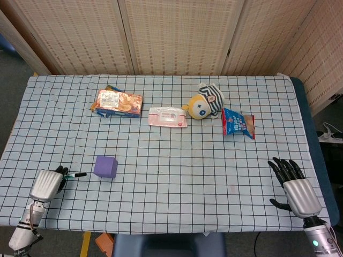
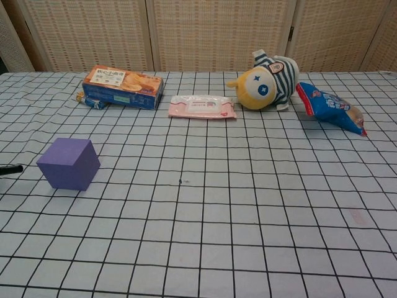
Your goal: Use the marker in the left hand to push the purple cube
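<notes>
The purple cube (image 1: pixel 105 167) (image 2: pixel 69 163) sits on the checked tablecloth at the front left. My left hand (image 1: pixel 47 184) lies left of it near the table's front-left corner, gripping a black marker (image 1: pixel 75 175) whose tip points right toward the cube, a short gap away. In the chest view only the marker's tip (image 2: pixel 11 169) shows at the left edge, level with the cube's left side. My right hand (image 1: pixel 296 184) hovers at the front right, fingers spread, holding nothing.
Along the back stand a biscuit box (image 1: pixel 119 103), a pink wipes pack (image 1: pixel 168 116), a striped plush toy (image 1: pixel 206 101) and a blue snack bag (image 1: pixel 238 123). The tablecloth's front edge (image 1: pixel 161 229) runs close below both hands.
</notes>
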### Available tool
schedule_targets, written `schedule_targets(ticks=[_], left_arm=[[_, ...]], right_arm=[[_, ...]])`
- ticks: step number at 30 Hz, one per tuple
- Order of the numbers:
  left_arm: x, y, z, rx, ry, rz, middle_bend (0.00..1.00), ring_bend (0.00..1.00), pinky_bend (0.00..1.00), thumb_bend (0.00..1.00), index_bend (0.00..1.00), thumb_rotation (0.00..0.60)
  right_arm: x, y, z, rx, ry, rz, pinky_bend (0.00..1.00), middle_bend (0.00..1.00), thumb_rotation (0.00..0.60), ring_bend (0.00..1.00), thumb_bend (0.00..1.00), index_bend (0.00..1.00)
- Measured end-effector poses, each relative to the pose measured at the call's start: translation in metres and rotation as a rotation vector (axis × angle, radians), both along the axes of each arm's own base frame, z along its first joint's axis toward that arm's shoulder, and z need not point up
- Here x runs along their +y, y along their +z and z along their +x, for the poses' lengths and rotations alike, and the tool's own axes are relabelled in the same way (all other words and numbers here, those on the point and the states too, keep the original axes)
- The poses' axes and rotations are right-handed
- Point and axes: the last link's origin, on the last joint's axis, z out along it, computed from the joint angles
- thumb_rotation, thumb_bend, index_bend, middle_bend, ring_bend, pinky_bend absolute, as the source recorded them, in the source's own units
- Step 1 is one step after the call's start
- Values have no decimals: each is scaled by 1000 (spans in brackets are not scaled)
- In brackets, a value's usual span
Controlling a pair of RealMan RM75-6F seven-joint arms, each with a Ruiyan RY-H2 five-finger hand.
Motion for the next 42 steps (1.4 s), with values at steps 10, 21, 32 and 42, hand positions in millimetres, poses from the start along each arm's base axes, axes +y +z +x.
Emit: schedule_targets(ticks=[10,21,32,42], left_arm=[[42,24,-7,61,-39,0,791,830,1000,667,793,600],[59,14,-9,115,-63,-75,791,830,1000,669,793,600],[60,-11,24,65,-182,-105,792,830,1000,670,793,600],[62,-31,61,42,-254,-128,802,830,1000,671,794,600]], right_arm=[[0,-4,0,18,-13,0,0,0,600,0,0,0],[-1,-8,1,23,-17,11,0,0,600,0,0,0],[-1,-3,1,2,-13,13,0,0,600,0,0,0],[1,4,1,-16,-4,6,0,0,600,0,0,0]])
